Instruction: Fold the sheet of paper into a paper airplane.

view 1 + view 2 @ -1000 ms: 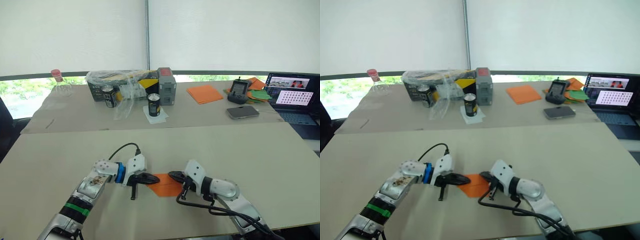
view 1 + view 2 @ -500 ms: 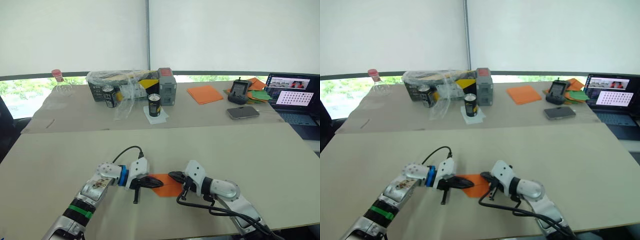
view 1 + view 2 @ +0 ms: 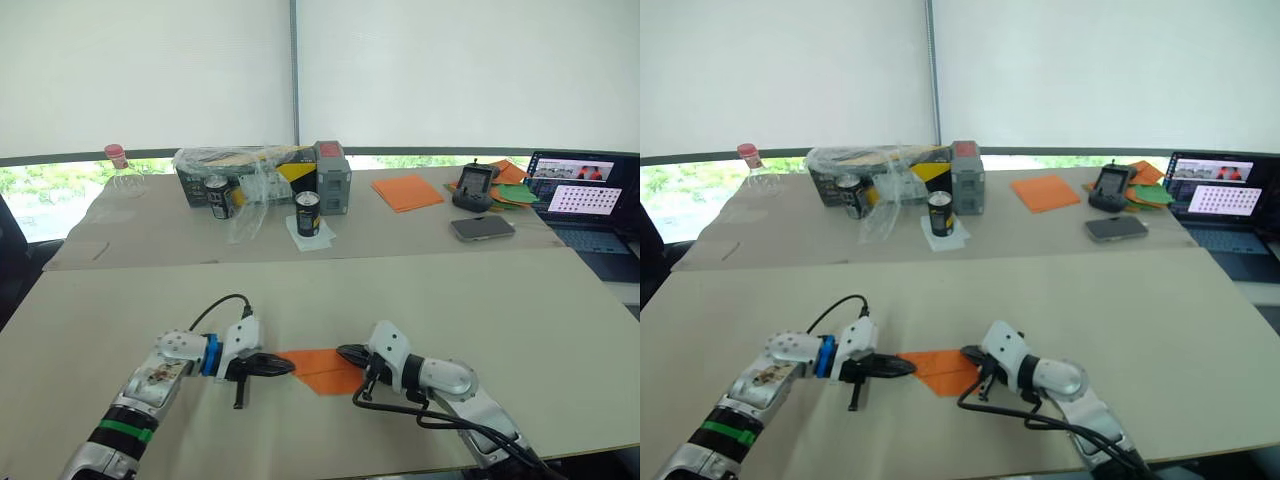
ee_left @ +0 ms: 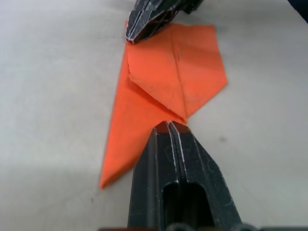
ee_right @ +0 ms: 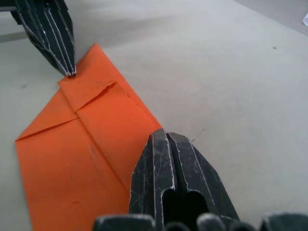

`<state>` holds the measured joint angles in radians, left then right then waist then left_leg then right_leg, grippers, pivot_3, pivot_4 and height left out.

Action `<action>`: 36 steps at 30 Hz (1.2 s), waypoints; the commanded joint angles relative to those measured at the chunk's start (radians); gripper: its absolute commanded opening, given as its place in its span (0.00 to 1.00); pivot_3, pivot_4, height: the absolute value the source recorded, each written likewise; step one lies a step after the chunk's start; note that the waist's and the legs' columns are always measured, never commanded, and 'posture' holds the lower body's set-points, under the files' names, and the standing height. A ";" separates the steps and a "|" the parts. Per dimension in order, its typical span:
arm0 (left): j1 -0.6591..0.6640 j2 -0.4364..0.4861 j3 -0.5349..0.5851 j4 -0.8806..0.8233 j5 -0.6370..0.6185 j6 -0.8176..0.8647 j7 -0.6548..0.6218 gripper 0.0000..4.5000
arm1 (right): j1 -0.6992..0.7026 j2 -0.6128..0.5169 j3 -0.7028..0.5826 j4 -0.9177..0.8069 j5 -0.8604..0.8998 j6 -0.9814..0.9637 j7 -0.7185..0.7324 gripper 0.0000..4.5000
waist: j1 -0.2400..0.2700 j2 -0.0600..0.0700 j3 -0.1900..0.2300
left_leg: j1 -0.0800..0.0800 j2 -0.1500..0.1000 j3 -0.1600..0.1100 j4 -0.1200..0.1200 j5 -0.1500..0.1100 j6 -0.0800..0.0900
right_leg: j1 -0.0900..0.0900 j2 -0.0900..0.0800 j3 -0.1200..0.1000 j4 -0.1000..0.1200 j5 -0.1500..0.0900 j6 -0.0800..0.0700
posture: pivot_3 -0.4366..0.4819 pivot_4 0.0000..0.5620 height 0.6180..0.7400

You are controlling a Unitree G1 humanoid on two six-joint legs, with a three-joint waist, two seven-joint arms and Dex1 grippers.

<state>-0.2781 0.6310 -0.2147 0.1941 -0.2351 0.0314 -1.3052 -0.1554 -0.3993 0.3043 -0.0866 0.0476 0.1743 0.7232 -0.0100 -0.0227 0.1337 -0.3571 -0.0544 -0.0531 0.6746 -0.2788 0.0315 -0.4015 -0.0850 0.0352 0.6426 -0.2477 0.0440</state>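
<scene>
The sheet of paper (image 3: 322, 369) lies partly folded near the front edge of the worktop (image 3: 520, 310), a pointed orange shape with diagonal creases, flat between the two arms. The left tool (image 4: 169, 126) has its fingers pressed together, its tip resting at one folded edge; the right tool (image 5: 166, 137) is likewise closed, tip down on the opposite side. With only two narrow tips pinning such thin paper, I would worry that a sideways push could skid the whole sheet across the smooth surface or spring a flap open, spoiling the crease alignment. The worktop is pale and matte; behind it a second table (image 3: 400, 225) carries cans (image 3: 307, 212), a stack of orange sheets (image 3: 409, 190), a phone (image 3: 483, 227) and a laptop (image 3: 580, 195), below white window blinds (image 3: 450, 70).
</scene>
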 commanded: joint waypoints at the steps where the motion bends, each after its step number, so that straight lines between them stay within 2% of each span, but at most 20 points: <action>1: 0.018 -0.016 0.014 -0.001 -0.021 0.051 0.021 0.00 | 0.001 -0.011 0.003 0.056 -0.015 0.006 0.007 0.01 | 0.001 0.000 0.000 | 0.001 0.000 0.000 0.000 0.000 0.000 | 0.001 0.000 0.000 0.000 0.000 0.000 | 0.48 0.27 1.00; 5: -0.020 -0.090 0.070 -0.083 -0.132 0.142 0.060 0.00 | 0.003 -0.007 0.009 0.060 -0.018 0.003 0.008 0.01 | 0.003 0.000 0.000 | 0.001 0.000 0.000 0.000 0.000 0.000 | 0.001 0.000 0.000 0.000 0.000 0.000 | 0.48 0.27 1.00; 8: -0.036 -0.113 0.073 -0.139 -0.164 0.184 0.058 0.00 | 0.009 -0.005 0.011 0.055 -0.018 0.004 0.006 0.01 | 0.001 -0.001 0.000 | -0.002 0.000 0.000 0.001 0.000 0.000 | 0.000 0.000 0.000 0.001 0.000 0.000 | 0.48 0.27 1.00; 10: -0.034 -0.103 0.037 -0.162 -0.135 0.176 0.039 0.00 | 0.012 -0.005 0.011 0.054 -0.019 0.004 0.005 0.01 | -0.002 -0.001 0.000 | -0.005 0.000 0.000 0.001 0.000 0.000 | -0.001 0.000 0.001 0.003 0.000 0.000 | 0.48 0.27 1.00; 12: -0.026 -0.078 -0.021 -0.152 -0.048 0.099 0.023 0.00 | 0.013 -0.003 0.011 0.052 -0.019 0.007 0.002 0.01 | -0.002 -0.001 0.000 | -0.005 0.000 0.000 0.000 0.000 0.000 | -0.002 0.000 0.001 0.002 0.000 0.000 | 0.48 0.27 1.00; 17: -0.008 -0.074 -0.044 -0.095 0.008 0.043 0.042 0.00 | 0.022 -0.004 0.005 0.037 -0.018 0.015 -0.008 0.01 | -0.001 -0.001 0.000 | -0.005 0.000 0.000 0.000 0.000 0.000 | -0.001 0.000 0.001 0.000 0.000 0.000 | 0.48 0.27 1.00; 23: 0.003 -0.057 -0.053 -0.019 0.055 0.006 0.049 0.00 | 0.024 -0.006 0.005 0.034 -0.018 0.018 -0.010 0.01 | 0.000 -0.001 0.000 | -0.005 0.000 0.000 0.000 0.000 0.000 | -0.001 -0.001 0.001 -0.001 0.000 0.000 | 0.48 0.27 1.00; 28: 0.011 -0.045 -0.046 0.013 0.052 0.057 0.063 0.00 | 0.020 -0.008 0.007 0.036 -0.018 0.017 -0.004 0.01 | 0.000 -0.001 0.000 | -0.004 0.000 0.000 0.000 0.000 0.000 | -0.001 -0.001 0.001 -0.001 0.000 0.000 | 0.48 0.27 1.00; 36: 0.055 0.025 -0.067 0.049 0.110 -0.071 0.055 0.00 | 0.009 -0.016 0.006 0.057 -0.018 0.006 0.006 0.01 | -0.001 0.000 -0.001 | 0.004 0.000 0.000 -0.006 0.000 0.000 | 0.003 -0.002 0.001 -0.003 -0.001 0.001 | 0.48 0.27 1.00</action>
<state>-0.2603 0.6272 -0.2513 0.1766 -0.2020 -0.0421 -1.2543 -0.1603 -0.3964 0.3056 -0.0743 0.0477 0.1616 0.7220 -0.0110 -0.0224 0.1330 -0.3529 -0.0545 -0.0529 0.6688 -0.2789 0.0316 -0.3984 -0.0872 0.0362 0.6393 -0.2482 0.0448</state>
